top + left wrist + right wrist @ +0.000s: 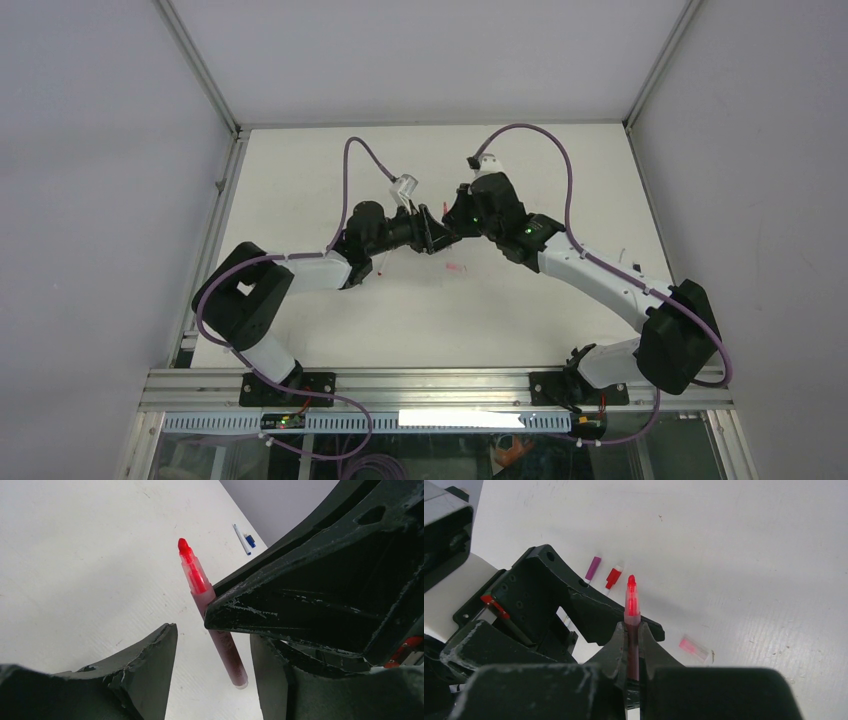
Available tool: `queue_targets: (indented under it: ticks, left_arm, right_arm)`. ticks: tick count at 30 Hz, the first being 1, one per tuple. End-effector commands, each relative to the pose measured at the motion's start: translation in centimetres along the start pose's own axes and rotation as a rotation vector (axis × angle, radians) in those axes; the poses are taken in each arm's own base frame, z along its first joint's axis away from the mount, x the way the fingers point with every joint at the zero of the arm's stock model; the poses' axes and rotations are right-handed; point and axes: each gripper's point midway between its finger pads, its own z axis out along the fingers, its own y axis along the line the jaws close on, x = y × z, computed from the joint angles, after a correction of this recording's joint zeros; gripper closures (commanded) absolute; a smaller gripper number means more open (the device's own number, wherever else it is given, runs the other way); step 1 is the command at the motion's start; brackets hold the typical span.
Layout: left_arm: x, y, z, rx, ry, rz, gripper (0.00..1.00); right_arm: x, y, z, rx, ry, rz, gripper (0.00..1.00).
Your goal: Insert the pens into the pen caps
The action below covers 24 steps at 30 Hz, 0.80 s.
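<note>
My right gripper (632,627) is shut on a red pen (631,600), uncapped, with its red tip pointing away from me. It holds the pen above the table's middle (452,222). My left gripper (212,635) is open and faces the right one (428,232). The pen's tail end (232,662) hangs between the left fingers (150,670) without touching them. A clear pink pen cap (694,648) lies on the table beside the grippers and also shows in the top view (456,268).
A magenta piece (593,569) and a red piece (613,576) lie on the table beyond the left gripper, partly hidden. A white pen with a blue cap beside it (245,539) lies far off to the right. The white table (300,180) has walls on three sides.
</note>
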Motion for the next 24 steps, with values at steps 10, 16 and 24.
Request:
queue_targets:
  ticks: [10,16,24]
  left_arm:
    - [-1.3,-1.9,0.8,0.085,-0.040,0.032,1.00]
    - [-0.4,-0.9,-0.2,0.013,0.027,0.100,1.00]
    - [1.5,1.6,-3.6,-0.164,0.159,0.222,1.00]
  right_arm:
    - [-1.3,1.8,0.1,-0.053,-0.048,0.022,1.00]
    - [-1.7,1.4,-0.6,-0.029,-0.063,0.009,0.99]
    - [-3.5,0.0,-2.0,0.076,-0.094,0.001,0.78]
